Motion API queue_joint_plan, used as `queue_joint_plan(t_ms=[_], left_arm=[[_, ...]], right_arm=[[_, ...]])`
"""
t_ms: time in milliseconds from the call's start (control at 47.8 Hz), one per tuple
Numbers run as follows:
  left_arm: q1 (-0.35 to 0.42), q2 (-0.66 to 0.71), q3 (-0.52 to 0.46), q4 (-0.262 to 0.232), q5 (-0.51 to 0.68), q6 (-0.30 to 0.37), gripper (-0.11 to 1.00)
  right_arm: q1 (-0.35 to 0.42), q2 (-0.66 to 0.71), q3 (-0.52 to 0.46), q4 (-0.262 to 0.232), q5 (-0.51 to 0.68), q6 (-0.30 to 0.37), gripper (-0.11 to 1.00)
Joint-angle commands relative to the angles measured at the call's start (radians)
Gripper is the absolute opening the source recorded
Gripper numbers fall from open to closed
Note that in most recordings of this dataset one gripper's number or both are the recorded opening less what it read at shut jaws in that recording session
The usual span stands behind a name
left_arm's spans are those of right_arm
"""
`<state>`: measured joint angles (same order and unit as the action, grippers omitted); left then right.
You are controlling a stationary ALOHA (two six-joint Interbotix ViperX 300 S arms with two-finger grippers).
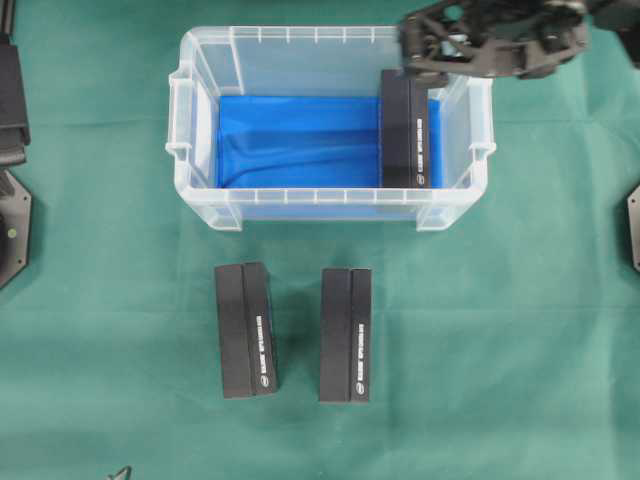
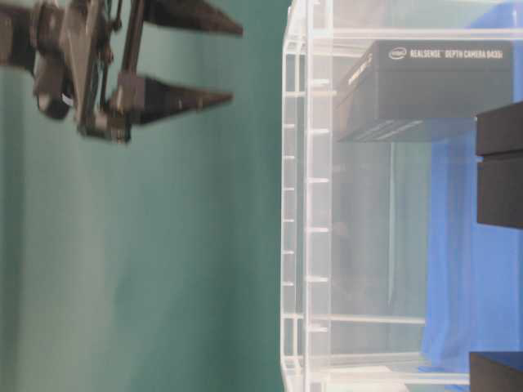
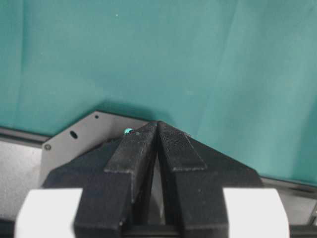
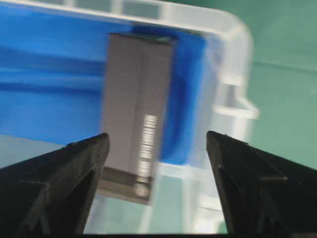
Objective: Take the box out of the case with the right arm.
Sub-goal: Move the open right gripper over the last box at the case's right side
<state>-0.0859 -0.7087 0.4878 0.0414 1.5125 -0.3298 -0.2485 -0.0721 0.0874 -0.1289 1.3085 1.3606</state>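
The clear case (image 1: 200, 60) with a blue floor holds one black box (image 1: 408, 130) lying along its right wall. My right gripper (image 1: 410, 50) hovers open above the case's far right corner, over the box's far end and apart from it. In the right wrist view its fingers (image 4: 84, 168) spread wide, with the box (image 4: 136, 99) and the case rim (image 4: 233, 59) below them. The table-level view shows this gripper (image 2: 235, 64) open outside the case wall (image 2: 298, 204), with the box (image 2: 433, 90) inside. My left gripper (image 3: 157, 124) is shut and holds nothing.
Two more black boxes (image 1: 246, 330) (image 1: 346, 335) lie side by side on the green cloth in front of the case. The left arm (image 1: 10, 120) rests at the left edge over its base plate (image 3: 69, 144).
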Motion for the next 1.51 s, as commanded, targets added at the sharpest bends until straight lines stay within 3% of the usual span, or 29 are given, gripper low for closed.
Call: queue_joint_plan(t_ms=[0, 188, 1484], left_arm=[[0.002, -0.002, -0.009, 0.003, -0.005, 0.000, 0.08], [0.002, -0.002, -0.009, 0.003, -0.005, 0.002, 0.08], [0.002, 0.000, -0.009, 0.003, -0.005, 0.000, 0.08]], right_arm=[[0.012, 0.021, -0.060, 0.008, -0.006, -0.009, 0.83], [0.021, 0.074, -0.103, 0.023, -0.003, -0.009, 0.83], [0.023, 0.078, -0.095, 0.048, 0.015, -0.005, 0.83]])
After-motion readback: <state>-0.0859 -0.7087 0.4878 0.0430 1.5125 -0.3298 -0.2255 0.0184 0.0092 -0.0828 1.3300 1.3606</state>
